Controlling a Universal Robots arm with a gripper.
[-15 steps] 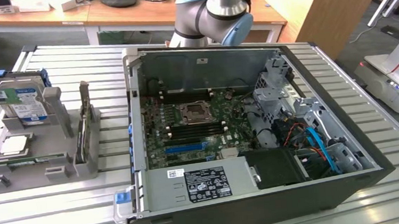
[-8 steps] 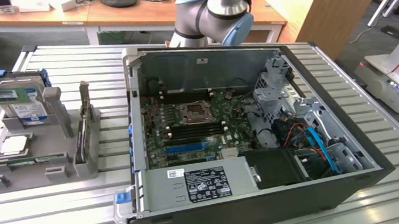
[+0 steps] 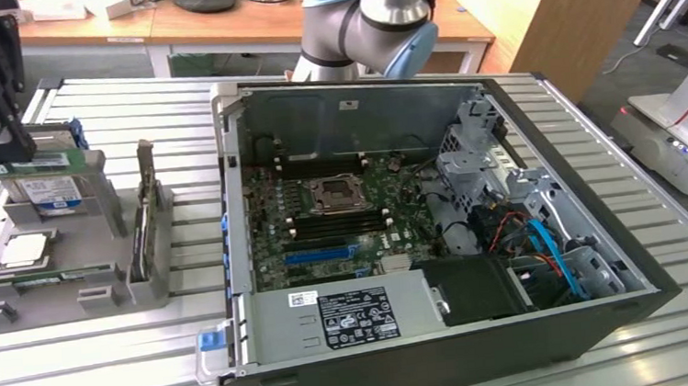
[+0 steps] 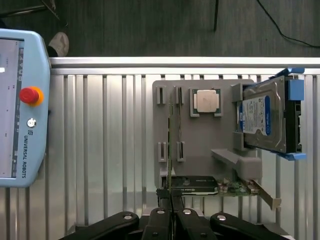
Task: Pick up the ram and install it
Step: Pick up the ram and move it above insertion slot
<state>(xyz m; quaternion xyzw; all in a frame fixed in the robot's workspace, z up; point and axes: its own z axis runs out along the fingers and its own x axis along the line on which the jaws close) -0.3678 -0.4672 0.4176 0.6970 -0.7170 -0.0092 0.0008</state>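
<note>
The black gripper (image 3: pixel 16 152) (image 4: pixel 170 212) is clamped shut on the ram (image 3: pixel 4 167) (image 4: pixel 170 140), a long, thin green circuit-board stick with a white label. The stick hangs level under the fingertips, above the grey moulded plastic holder (image 3: pixel 104 267) (image 4: pixel 200 145). In the wrist view it shows edge-on as a fine line running between the holder's four small slotted posts.

On the holder lie one silver metal hard drive with a blue-and-white label (image 3: pixel 52 193) (image 4: pixel 262 117) in blue side rails and one square silver CPU chip (image 3: pixel 25 248) (image 4: pixel 206 101). One green expansion card with a metal bracket (image 3: pixel 146 213) (image 4: pixel 200 185) stands on edge along the holder's side nearest the open black steel computer case (image 3: pixel 646 289).

The holder rests on a ribbed aluminium table (image 3: pixel 89 379) (image 4: pixel 110 150), with bare ribbed surface around it. The case lies on its side just beside the holder, its wall off. Inside are a green motherboard (image 3: pixel 321 222) and a boxy grey power supply (image 3: pixel 342 318). The open room inside is over the board; cables and drive bays crowd the far end from the holder.

On the table's edge, across bare ribs from the holder, rests one pale-blue teach pendant (image 4: pixel 22 107) with a red button (image 4: pixel 29 95). Beyond the case rises the grey and blue robot arm (image 3: pixel 386 24).
</note>
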